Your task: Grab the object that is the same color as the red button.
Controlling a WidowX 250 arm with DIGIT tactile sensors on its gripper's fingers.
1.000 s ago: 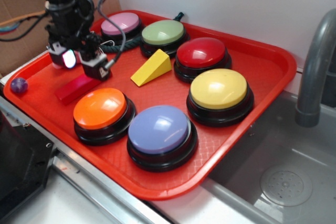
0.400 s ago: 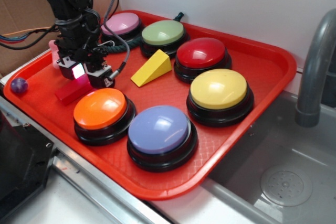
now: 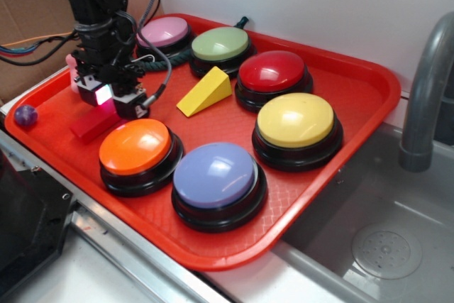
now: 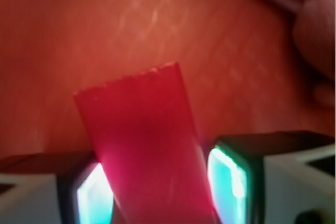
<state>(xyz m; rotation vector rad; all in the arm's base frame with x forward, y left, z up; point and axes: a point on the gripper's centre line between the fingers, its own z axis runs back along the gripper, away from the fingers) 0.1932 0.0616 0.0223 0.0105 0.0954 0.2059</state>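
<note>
Red block (image 4: 147, 145) flat on the red tray (image 3: 355, 90), just left of the orange button (image 3: 135, 148), well apart from the red button (image 3: 272, 70). Sitting between the gripper (image 3: 108, 95) pads (image 4: 227, 174). Jaws partly open around it, slight gap on the right, grip not confirmed.

Bright, even light outside; a soft, close blur at the wrist.

In the exterior view we see diffuse overhead light, with pale glare patches on the glossy dark-red dome button (image 3: 272, 70), the shiny lilac-blue dome button (image 3: 215, 173) and the rim of the red plastic tray (image 3: 369, 97), and only short, soft shadows under the button bases. The picture is fairly sharp, slightly soft at the corners. In the wrist view we find nearly everything out of focus: the long red rectangular block (image 4: 147, 145) fills the middle with fuzzy edges, the lit fingers (image 4: 228, 174) glow cyan-white and bloom, and the tray floor shows smeared highlights.
</note>
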